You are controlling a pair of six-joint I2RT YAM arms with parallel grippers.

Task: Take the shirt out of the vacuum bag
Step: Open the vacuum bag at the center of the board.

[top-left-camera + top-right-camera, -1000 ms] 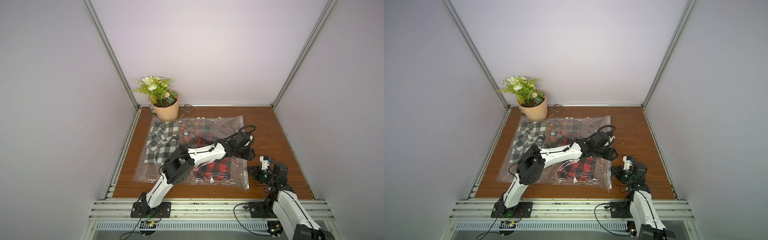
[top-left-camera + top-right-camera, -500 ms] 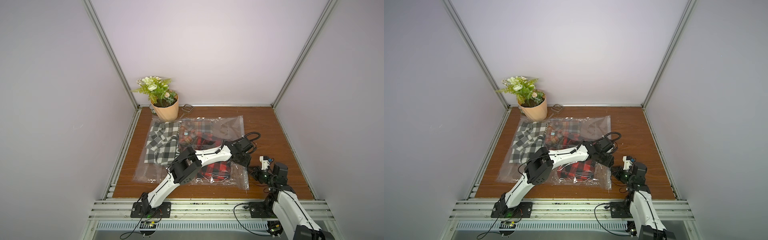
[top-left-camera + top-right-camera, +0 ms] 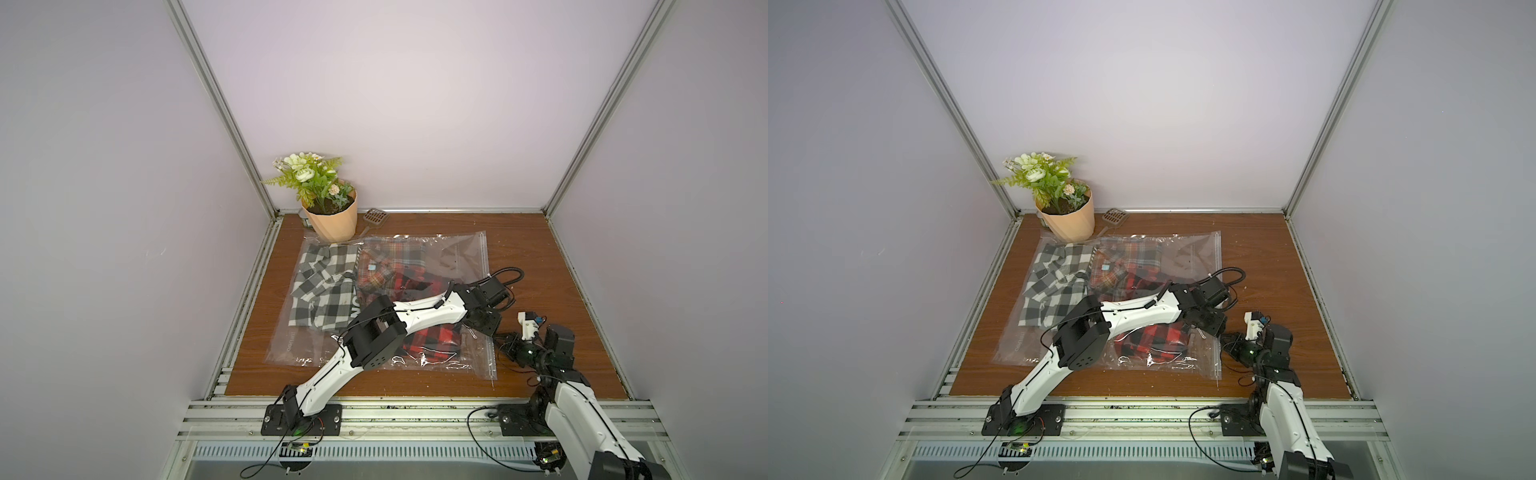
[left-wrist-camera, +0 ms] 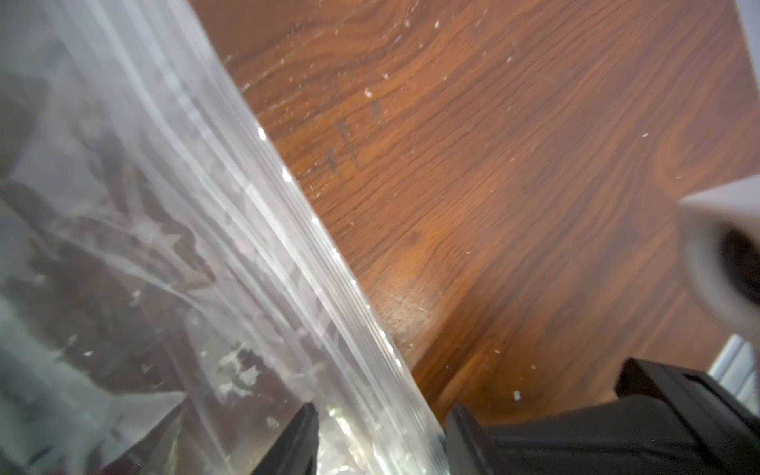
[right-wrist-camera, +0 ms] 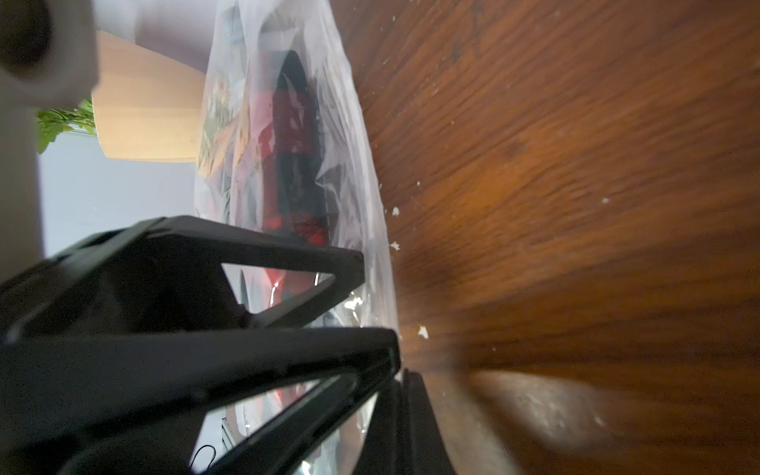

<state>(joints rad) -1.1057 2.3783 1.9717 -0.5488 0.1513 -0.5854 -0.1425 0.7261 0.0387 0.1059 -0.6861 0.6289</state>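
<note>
The left gripper (image 4: 380, 415) had moved to the zip edge of the vacuum bag (image 3: 455, 257), jaws apart around it, ready to open it. The right gripper (image 5: 390, 362) stayed shut nearby. The shirt (image 3: 436, 338) was still inside.

walls (image 3: 395, 104): pale lilac | tabletop (image 3: 528, 257): brown wood | frame (image 3: 220, 108): aluminium posts

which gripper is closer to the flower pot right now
Left. The left gripper straddles the zip edge of the vacuum bag, farther back toward the flower pot; the right gripper is at that edge, nearer the front.
</note>
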